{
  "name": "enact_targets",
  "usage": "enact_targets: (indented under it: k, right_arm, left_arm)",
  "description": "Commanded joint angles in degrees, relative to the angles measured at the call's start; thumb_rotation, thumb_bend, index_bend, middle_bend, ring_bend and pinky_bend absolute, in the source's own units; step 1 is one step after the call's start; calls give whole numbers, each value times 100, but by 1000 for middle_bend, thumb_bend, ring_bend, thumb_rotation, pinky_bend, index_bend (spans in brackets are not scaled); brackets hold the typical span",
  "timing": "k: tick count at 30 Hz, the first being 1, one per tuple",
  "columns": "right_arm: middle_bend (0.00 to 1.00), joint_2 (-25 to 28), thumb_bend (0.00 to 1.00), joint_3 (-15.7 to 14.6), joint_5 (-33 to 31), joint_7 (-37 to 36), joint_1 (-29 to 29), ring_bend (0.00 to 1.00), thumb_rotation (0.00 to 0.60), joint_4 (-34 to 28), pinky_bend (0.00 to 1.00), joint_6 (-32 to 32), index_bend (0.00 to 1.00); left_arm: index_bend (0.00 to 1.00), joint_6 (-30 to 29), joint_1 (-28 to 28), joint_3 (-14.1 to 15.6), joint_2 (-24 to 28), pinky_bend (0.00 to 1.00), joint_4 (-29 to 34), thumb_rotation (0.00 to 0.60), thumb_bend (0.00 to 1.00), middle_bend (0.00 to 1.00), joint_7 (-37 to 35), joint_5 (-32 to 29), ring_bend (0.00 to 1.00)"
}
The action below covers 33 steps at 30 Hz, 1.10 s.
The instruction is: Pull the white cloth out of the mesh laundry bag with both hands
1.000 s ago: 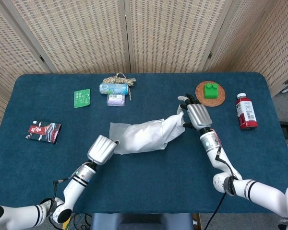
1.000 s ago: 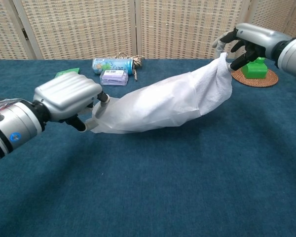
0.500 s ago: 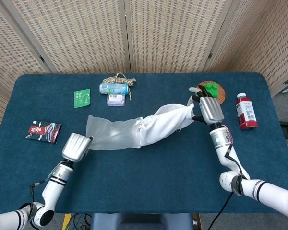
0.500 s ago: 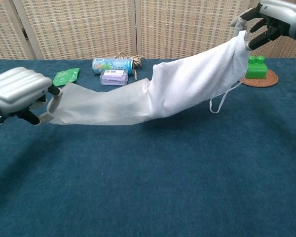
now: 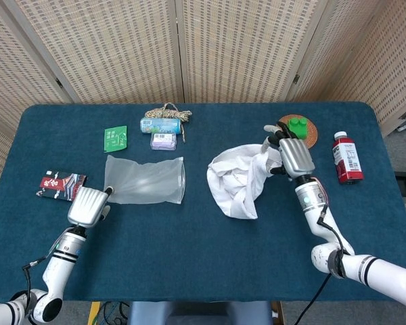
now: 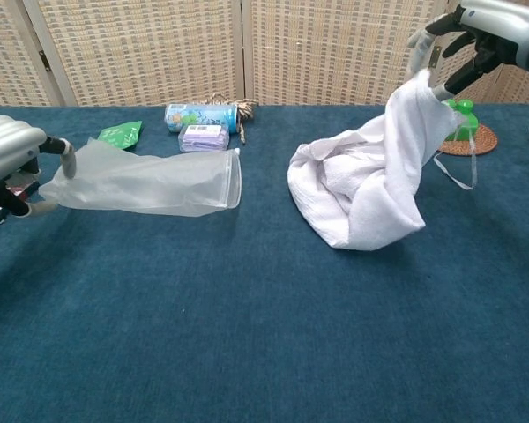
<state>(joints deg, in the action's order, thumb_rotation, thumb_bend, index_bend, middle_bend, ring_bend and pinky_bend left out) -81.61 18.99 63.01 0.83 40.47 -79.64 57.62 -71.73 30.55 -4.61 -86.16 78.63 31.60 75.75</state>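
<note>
White and crumpled, the cloth (image 5: 238, 184) hung from our right hand (image 5: 291, 150), whose fingers were clamped on its upper corner while the bulk of it slumped in a heap on the blue table (image 5: 210, 250). In the chest view the same white cloth (image 6: 367, 187) was fully outside the mesh laundry bag (image 6: 150, 183), well apart from it, with a thin loop of tape dangling off its right edge. Our right hand (image 6: 476, 35) sat raised above the table surface near the back right.

We held the closed end of the mesh laundry bag (image 5: 145, 180) with our left hand (image 5: 86, 206), fingers opening around the fabric. The bag lay flat and translucent on the table, its open mouth facing the cloth. In the chest view our left hand (image 6: 9, 159) showed only partly at the left edge.

Along the back of the table we saw a green packet (image 5: 115, 138), a can lying on its side (image 5: 160, 125) with a coil of rope (image 5: 168, 111) touching it, and a small purple pack (image 5: 163, 141) just in front of the can. A green block (image 5: 298, 127) sat on a round woven coaster (image 5: 310, 135) just behind our right hand, and a white-capped red bottle (image 5: 346, 157) stood near the right edge. A dark packet (image 5: 61, 185) lay by the left edge, near our left hand.
</note>
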Motion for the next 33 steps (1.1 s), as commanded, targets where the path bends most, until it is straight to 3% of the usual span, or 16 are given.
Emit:
enact_targets:
  k: [1,8,11,14,24,33]
  right_arm:
    - [157,116,0,-16,76,102,-34,20,600,-138,195,106,8]
    - [158,711,0,-87,128,460,-315,20,600,-818,195,425,0]
    - [159,1099,0,-198,31,700,-505,22,600,-1211,195,475,25]
    - [163,1496,0,-328,-66,914,-748,32,600,-1597,195,603,172]
    - [202,2422,0,-909,463,890,-1780,71,600,-2558,199,1491,291]
    - [220,2353,0,-1493,1382,474,-2669,88,600,-2484,199,2415,315]
  left_arm:
    - [30,-159,-48,-18,84,1000,167,600,68,909,47,125,873]
    - [1,-495,-218,-66,448,919,631,600,30,624,66,293,692]
    - [66,-462,-304,-19,749,701,924,600,31,541,-199,328,537]
    - [155,-488,-434,21,1048,552,1092,600,30,506,-657,371,413]
    - [217,-1181,-1129,287,1898,525,1299,600,30,488,-1226,691,395]
    - [222,-1643,-1768,554,2350,525,1353,600,30,481,-1509,828,394]
